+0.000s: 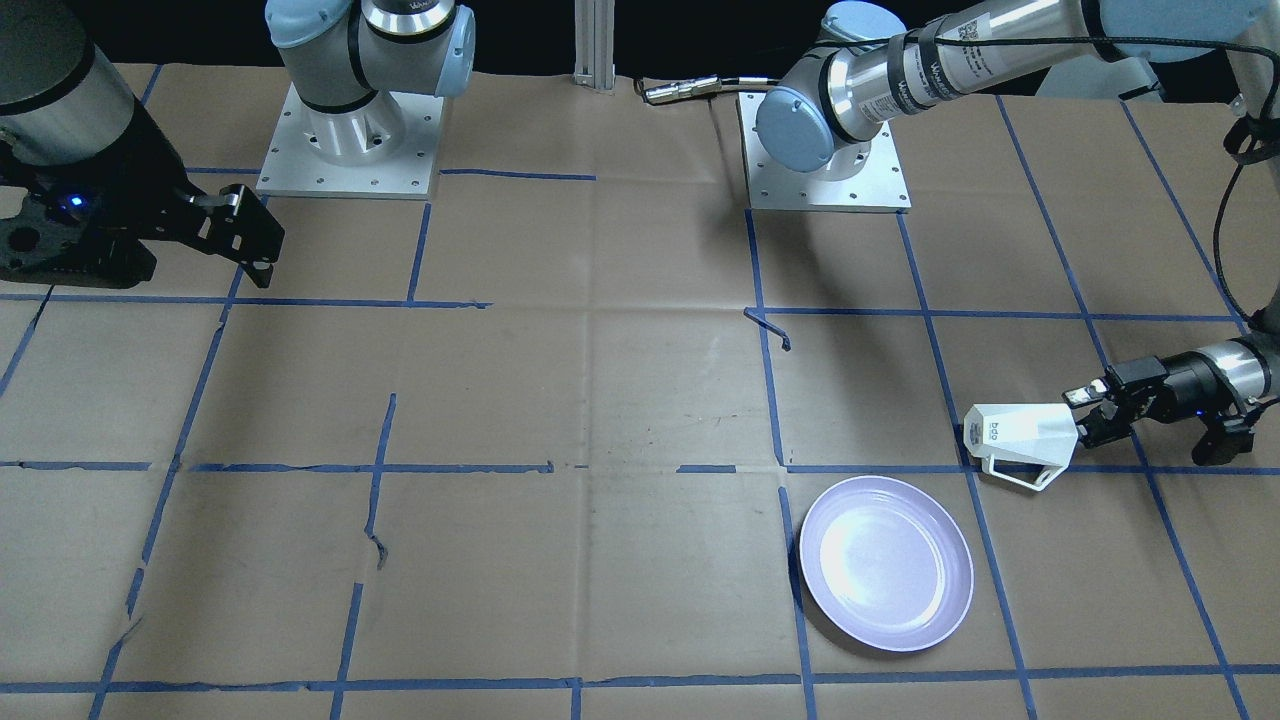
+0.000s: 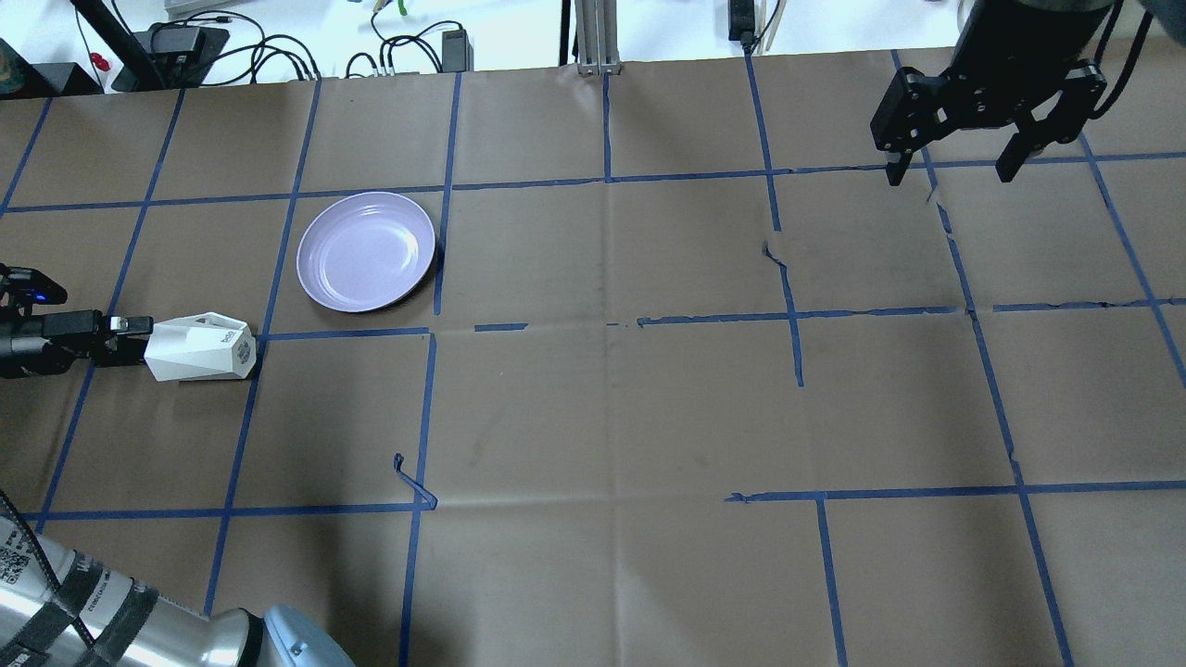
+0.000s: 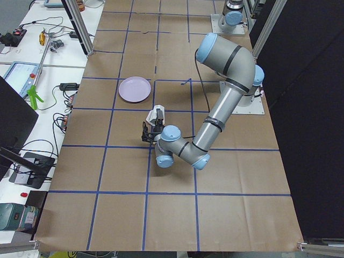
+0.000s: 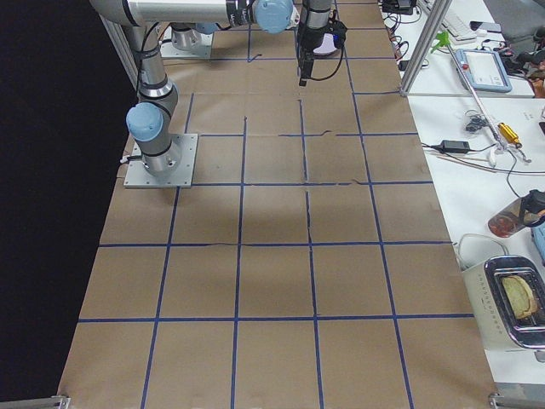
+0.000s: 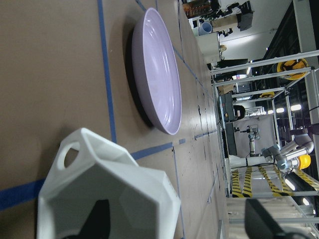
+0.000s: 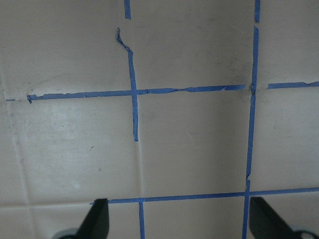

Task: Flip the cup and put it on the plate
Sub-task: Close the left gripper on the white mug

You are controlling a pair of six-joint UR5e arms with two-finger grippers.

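At the table's left end, found the left gripper (image 2: 130,325) low and level, aimed right toward the table's middle. Saw its fingers (image 5: 98,219) spread wide in the wrist view: one lying dark across the near face of the cup (image 2: 199,348), the other well clear of it, pinching nothing. Noted the cup just right of the fingertips, tipped on its side, long axis running left to right in line with the gripper. Marked the wider end turned toward the gripper and the narrower end, bearing the small dark logo (image 1: 995,432), pointing right. Saw the thin handle (image 1: 1022,478) sticking out on the far side, toward the plate (image 2: 366,250). Could not tell resting on the brown paper (image 2: 593,398) from hanging just above it. Located the cup beside a crossing of blue tape lines (image 2: 343,332), not on the plate. Found the plate right way up on the paper, far and a little right of the cup, near but apart. Well away at the table's far right, found the right gripper (image 2: 950,174) hanging above the paper, pointing down, fingers wide apart around nothing.
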